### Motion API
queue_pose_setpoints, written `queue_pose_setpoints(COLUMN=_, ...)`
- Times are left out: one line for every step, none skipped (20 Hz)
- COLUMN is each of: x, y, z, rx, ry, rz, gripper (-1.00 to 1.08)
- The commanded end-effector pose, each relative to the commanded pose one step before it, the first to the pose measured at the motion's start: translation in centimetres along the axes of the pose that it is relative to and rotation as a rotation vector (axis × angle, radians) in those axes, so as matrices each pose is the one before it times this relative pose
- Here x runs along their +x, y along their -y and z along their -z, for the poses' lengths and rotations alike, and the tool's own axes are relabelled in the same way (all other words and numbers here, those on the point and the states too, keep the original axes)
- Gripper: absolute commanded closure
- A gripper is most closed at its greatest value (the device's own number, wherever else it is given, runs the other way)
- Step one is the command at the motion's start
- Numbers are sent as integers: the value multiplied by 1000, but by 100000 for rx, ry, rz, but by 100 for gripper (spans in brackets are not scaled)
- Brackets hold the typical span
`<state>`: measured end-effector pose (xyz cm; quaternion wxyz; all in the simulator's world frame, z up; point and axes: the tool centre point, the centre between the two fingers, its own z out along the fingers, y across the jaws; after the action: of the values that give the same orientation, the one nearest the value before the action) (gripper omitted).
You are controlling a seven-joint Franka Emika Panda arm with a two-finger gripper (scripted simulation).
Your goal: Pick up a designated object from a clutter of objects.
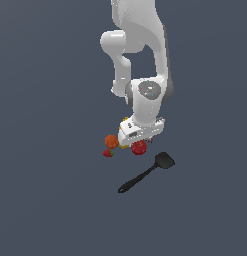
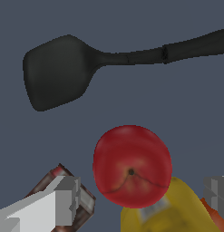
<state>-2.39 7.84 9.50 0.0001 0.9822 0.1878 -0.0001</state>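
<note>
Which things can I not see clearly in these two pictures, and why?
- Mustard bottle: cut off by the wrist view's edge; mostly hidden behind the arm in the exterior view.
- Dark box: partly covered by a finger.
- Strawberry: too small for detail.
- Tool: hidden fingertips in the exterior view.
</note>
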Motion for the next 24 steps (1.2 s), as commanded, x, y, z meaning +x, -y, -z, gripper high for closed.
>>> queue_pose_setpoints(x=-39, y=25, z=-516, rx=21, ry=43, rz=45, gripper=-92)
queue_pose_setpoints(x=-15, y=-1, z=-334, rx=0, ry=0, rz=0, gripper=-92)
queue_pose_setpoints(x=-18, y=-1, z=-391, rx=0, ry=0, rz=0, gripper=-92)
queue_pose_setpoints(x=-16, y=21, z=-440, rx=9, ry=-17, rz=45, gripper=-92)
queue_pose_setpoints(x=-20, y=-1, z=-501, rx=0, ry=0, rz=0, gripper=-92)
queue_pose_setpoints(x=-14, y=20, z=-521, rx=8, ry=-17, rz=45, gripper=-92)
queue_pose_setpoints(x=-12, y=-4, z=-478, rx=0, ry=0, rz=0, gripper=-92)
queue_pose_setpoints(x=-1, y=18, z=-410, rx=3, ry=-18, rz=45, gripper=-92)
queue_pose_setpoints(x=1, y=-6, z=-358, rx=0, ry=0, rz=0, gripper=-92)
queue_pose_setpoints(x=6, y=-7, z=-298, rx=0, ry=0, rz=0, gripper=-92)
queue_pose_setpoints(x=10, y=-7, z=-240, rx=0, ry=0, rz=0, gripper=-92)
queue_pose_setpoints(x=15, y=16, z=-172, rx=-18, ry=-18, rz=42, gripper=-92)
queue_pose_setpoints(x=10, y=-5, z=-130, rx=0, ry=0, rz=0, gripper=-92)
queue_pose_setpoints(x=7, y=-3, z=-77, rx=0, ry=0, rz=0, gripper=-92)
queue_pose_setpoints(x=2, y=-1, z=-25, rx=0, ry=0, rz=0, gripper=-92)
queue_pose_setpoints(x=0, y=0, z=0, rx=0, ry=0, rz=0, gripper=108)
queue_pose_setpoints(x=0, y=0, z=0, rx=0, ry=0, rz=0, gripper=108)
queue_pose_setpoints(x=0, y=0, z=0, rx=0, ry=0, rz=0, gripper=108)
queue_pose_setpoints(x=0, y=0, z=0, rx=0, ry=0, rz=0, gripper=108)
queue_pose_setpoints(x=0, y=0, z=0, rx=0, ry=0, rz=0, gripper=108)
queue_pose_setpoints(x=0, y=0, z=0, rx=0, ry=0, rz=0, gripper=108)
queue_pose_setpoints(x=0, y=0, z=0, rx=0, ry=0, rz=0, gripper=108)
queue_pose_setpoints(x=0, y=0, z=0, rx=0, ry=0, rz=0, gripper=108)
queue_pose_setpoints(x=0, y=0, z=0, rx=0, ry=0, rz=0, gripper=108)
